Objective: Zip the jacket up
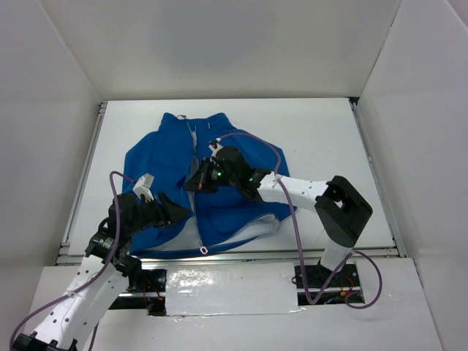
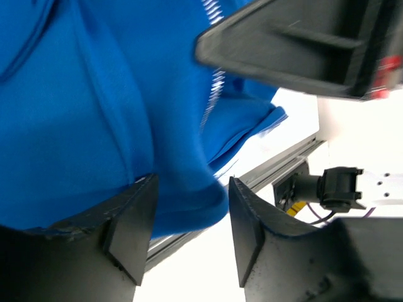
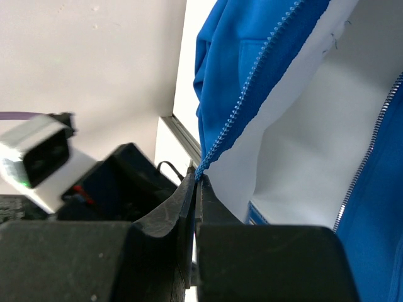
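The jacket lies flat on the bench, collar away from the arms, its lower front parted to show pale lining. The right fingers are pinched tight on the toothed edge of the zipper; whether they hold the slider cannot be told. The left fingers stand wide, the hem fold between them unclamped. The left should probably close on that hem and hold it taut while the right draws straight toward the collar, tooth rows kept aligned
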You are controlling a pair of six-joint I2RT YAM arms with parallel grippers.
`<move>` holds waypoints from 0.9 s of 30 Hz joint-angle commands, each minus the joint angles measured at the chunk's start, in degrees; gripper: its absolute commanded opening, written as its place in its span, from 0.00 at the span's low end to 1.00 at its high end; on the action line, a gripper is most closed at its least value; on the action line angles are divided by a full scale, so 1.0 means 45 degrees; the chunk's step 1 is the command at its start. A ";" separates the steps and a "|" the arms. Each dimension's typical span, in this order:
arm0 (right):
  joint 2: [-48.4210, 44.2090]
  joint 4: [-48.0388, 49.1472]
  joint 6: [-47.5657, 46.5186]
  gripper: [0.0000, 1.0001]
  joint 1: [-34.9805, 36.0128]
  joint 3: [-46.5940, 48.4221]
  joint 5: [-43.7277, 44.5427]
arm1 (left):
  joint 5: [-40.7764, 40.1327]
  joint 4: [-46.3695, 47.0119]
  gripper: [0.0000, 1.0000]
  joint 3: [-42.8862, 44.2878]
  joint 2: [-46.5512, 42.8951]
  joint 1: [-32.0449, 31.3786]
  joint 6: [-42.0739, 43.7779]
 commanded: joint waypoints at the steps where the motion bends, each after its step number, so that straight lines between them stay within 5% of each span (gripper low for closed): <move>1: -0.0702 0.0051 0.0054 0.00 0.0067 0.0107 0.0246 | 0.0462 0.0569 0.59 -0.0295 -0.0098 0.0007 -0.0138; 6: -0.0585 0.0031 0.0054 0.00 0.0087 0.0127 0.0148 | 0.0560 0.0823 0.46 -0.0315 -0.0040 -0.0013 -0.0138; 14: -0.0467 -0.0164 -0.0024 0.00 0.0204 0.0185 0.0129 | 0.0560 0.1115 0.54 -0.0392 0.0136 0.0007 -0.0098; 15: -0.0448 -0.0164 -0.0024 0.00 0.0242 0.0166 0.0148 | 0.0579 0.1194 0.37 -0.0412 0.0175 0.0007 -0.0137; 16: -0.0487 -0.0145 -0.0024 0.00 0.0262 0.0166 0.0148 | 0.0637 0.1252 0.31 -0.0489 0.0233 0.0007 -0.0157; 22: -0.0565 0.0108 -0.0102 0.00 0.0321 -0.0048 -0.0008 | 0.0794 0.1507 0.11 -0.0549 0.0390 0.0007 -0.0177; 24: -0.0682 0.0555 -0.0219 0.11 0.0282 -0.0340 -0.0397 | 0.0775 0.1449 0.03 -0.0490 0.0312 0.0007 -0.0118; 25: -0.0740 0.0752 -0.0278 0.20 0.0166 -0.0477 -0.0534 | 0.0736 0.1410 0.00 -0.0471 0.0292 0.0007 -0.0079; 26: -0.0857 0.1314 -0.0298 0.43 0.0068 -0.0865 -0.0942 | 0.0697 0.1351 0.00 -0.0432 0.0254 0.0007 -0.0040; 27: -0.0955 0.1687 -0.0394 0.46 -0.0049 -0.1121 -0.1216 | 0.0677 0.1215 0.00 -0.0374 0.0157 0.0007 -0.0021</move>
